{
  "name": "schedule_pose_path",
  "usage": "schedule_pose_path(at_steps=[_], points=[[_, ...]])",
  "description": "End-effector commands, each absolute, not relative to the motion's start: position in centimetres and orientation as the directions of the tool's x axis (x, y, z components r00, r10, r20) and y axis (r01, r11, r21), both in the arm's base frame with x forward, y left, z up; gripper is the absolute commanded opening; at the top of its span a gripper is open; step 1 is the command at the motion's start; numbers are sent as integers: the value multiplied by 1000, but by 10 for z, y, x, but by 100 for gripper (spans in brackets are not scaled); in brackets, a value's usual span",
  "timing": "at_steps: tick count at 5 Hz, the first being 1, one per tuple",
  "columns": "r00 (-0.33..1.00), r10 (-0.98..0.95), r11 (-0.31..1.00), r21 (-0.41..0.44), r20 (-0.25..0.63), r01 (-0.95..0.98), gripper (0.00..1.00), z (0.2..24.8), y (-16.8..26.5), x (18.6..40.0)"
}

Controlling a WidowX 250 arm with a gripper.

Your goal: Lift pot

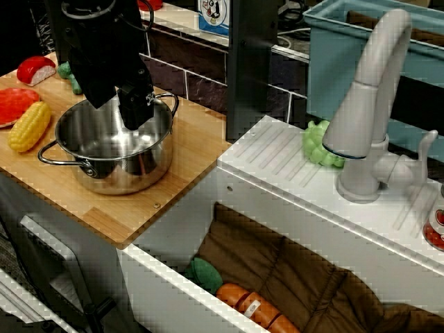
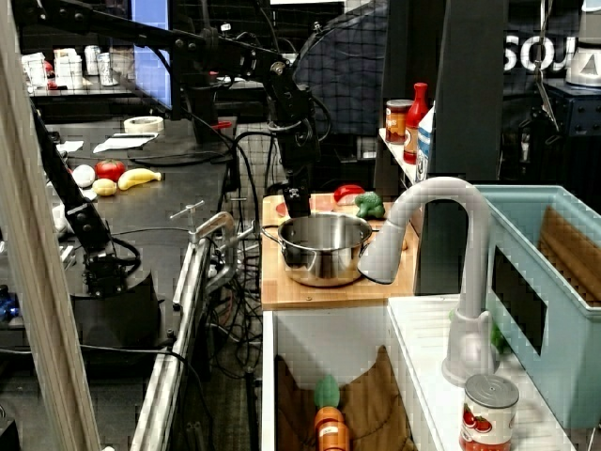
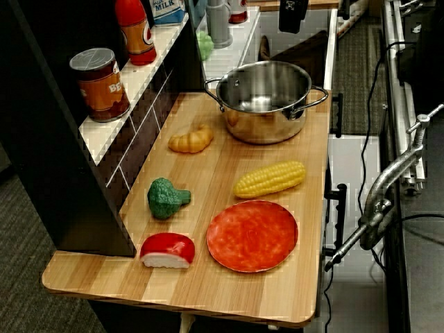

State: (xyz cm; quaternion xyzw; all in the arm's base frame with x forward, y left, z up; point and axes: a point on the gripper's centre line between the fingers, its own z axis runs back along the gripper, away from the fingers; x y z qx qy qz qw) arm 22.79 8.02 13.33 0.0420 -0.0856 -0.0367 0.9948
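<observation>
One view looks close over the sink, one from afar, one down the counter; all share the pot [image 1: 114,149].

Shiny lidless pot [image 3: 263,104] upright on counter

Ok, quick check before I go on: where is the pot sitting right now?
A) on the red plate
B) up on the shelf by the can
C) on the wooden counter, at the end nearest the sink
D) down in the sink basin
C: the pot rests on the wooden counter at the sink end, apart from the red plate and the corn.
</observation>
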Motion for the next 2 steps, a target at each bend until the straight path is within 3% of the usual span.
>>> schedule_pose_path(at_steps=[1,2], points=[[983,-80,994,90,167,66,100,133,80,228],[983,-80,994,90,167,66,100,133,80,228]])
